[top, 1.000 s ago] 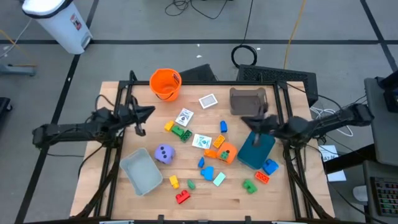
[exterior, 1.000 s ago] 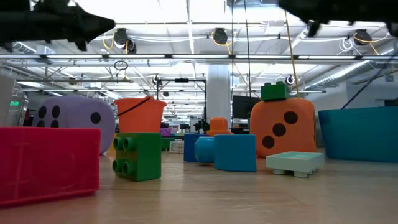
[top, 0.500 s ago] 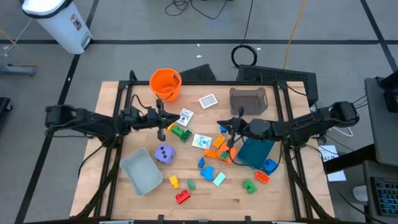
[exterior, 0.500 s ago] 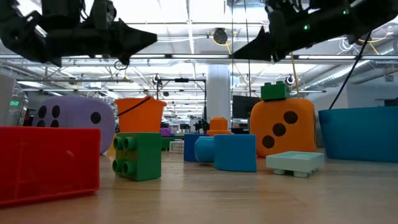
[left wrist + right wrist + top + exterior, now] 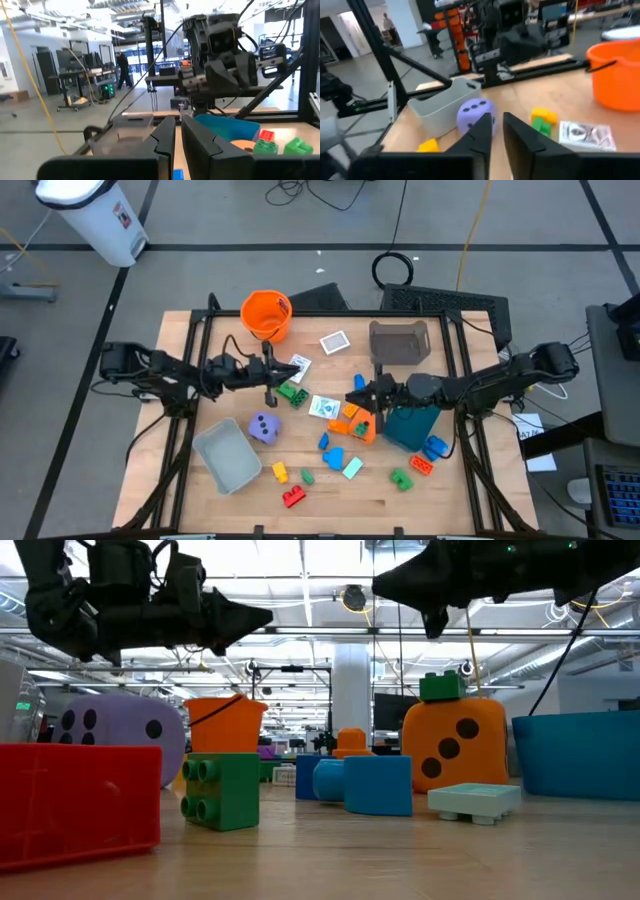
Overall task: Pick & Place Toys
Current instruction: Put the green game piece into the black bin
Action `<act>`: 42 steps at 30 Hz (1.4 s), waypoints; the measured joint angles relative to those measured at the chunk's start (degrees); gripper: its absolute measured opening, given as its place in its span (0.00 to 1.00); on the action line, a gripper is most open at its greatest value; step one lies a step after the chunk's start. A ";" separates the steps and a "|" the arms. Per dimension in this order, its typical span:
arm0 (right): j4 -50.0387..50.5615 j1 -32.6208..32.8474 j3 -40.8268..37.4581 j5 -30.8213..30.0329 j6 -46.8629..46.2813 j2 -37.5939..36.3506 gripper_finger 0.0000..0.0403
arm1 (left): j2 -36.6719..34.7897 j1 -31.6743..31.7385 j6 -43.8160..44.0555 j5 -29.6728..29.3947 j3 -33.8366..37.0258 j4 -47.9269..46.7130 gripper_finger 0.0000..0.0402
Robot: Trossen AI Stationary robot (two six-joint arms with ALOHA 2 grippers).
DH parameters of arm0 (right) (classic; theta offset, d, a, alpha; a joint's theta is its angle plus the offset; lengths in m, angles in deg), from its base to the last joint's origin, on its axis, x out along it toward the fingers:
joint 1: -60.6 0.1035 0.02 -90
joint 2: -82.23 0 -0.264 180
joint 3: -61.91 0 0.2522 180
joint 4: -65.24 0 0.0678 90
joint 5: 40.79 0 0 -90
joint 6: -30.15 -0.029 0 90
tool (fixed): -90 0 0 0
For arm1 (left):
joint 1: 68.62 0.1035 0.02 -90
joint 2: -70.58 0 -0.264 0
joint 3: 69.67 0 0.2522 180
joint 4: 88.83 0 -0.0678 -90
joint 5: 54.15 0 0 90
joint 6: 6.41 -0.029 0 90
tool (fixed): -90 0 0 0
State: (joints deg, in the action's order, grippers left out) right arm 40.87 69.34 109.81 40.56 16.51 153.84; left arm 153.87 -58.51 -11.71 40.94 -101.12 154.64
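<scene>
A: Where do the two end effectors stand?

B: The left end effector point(image 5: 271, 379) hangs over the wooden counter point(image 5: 360, 490) by the green plastic block point(image 5: 291, 392), fingers pressed together, empty. The right end effector point(image 5: 357, 397) sits above the orange dotted die point(image 5: 364, 423), a narrow gap between its fingers point(image 5: 482, 134), holding nothing.

A: And the other toys?

B: The purple dotted die point(image 5: 264, 427) rests beside the grey plastic bin point(image 5: 228, 458); white picture cards point(image 5: 324, 407) and small bright blocks point(image 5: 292, 496) lie scattered mid-counter.

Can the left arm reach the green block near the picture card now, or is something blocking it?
Probably yes. The left gripper, shut and empty, is above the table just beside the green block; nothing lies between them, though its fingers must open first.
</scene>
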 joint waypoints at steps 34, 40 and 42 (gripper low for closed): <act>22.89 8.41 0.06 1.16 13.03 1.81 0.69 | 0.00 4.31 -1.90 1.20 -34.94 -59.35 0.39; 22.07 8.61 0.07 1.39 12.85 4.28 0.69 | -0.01 2.58 0.43 2.44 -35.35 -59.66 0.58; 22.06 8.63 -0.05 1.46 12.89 4.60 0.69 | -0.01 1.75 1.62 2.46 -35.35 -59.66 0.62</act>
State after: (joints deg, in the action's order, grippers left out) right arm 62.92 77.97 109.75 42.02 29.39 158.44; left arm 153.86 -56.77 -10.09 43.40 -136.47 94.97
